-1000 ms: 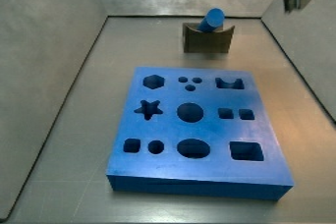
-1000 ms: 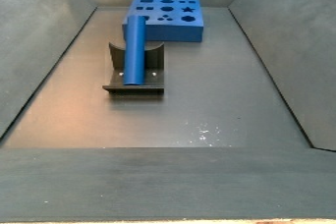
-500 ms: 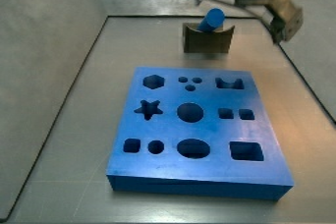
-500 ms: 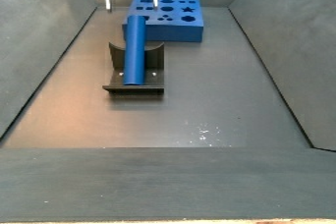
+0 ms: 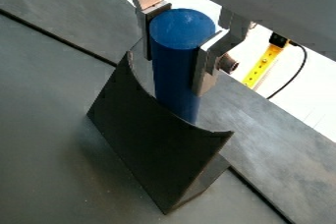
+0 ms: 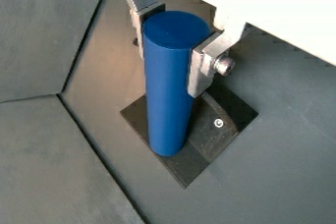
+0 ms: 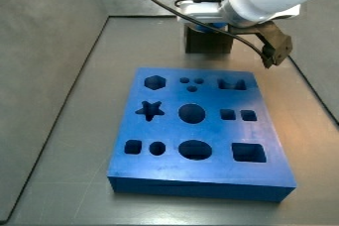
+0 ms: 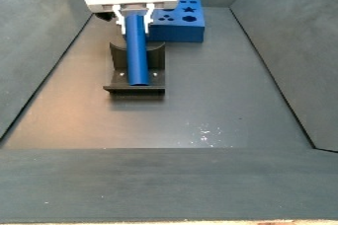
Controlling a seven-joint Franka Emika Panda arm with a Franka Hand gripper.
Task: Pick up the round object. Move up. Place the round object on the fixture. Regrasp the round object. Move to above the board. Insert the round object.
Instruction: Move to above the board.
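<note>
The gripper (image 6: 175,39) sits down over the far end of the smooth blue cylinder peg (image 6: 171,83), silver finger plates (image 6: 201,59) right up against both sides, though I can't tell if they're actually squeezing it yet. The peg lies in the olive-brown notched fixture (image 8: 136,73), long axis pointing toward the big flat blue board with cut-out holes (image 7: 199,128). In a side view the arm hides most of the peg and part of the fixture (image 7: 201,41).

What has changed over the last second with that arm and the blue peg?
The gripper has come down from above and now has its fingers on either side of the round object's upper end; whether they already pinch it cannot be told. The round object is unmoved, leaning in the fixture. The board has not shifted.
</note>
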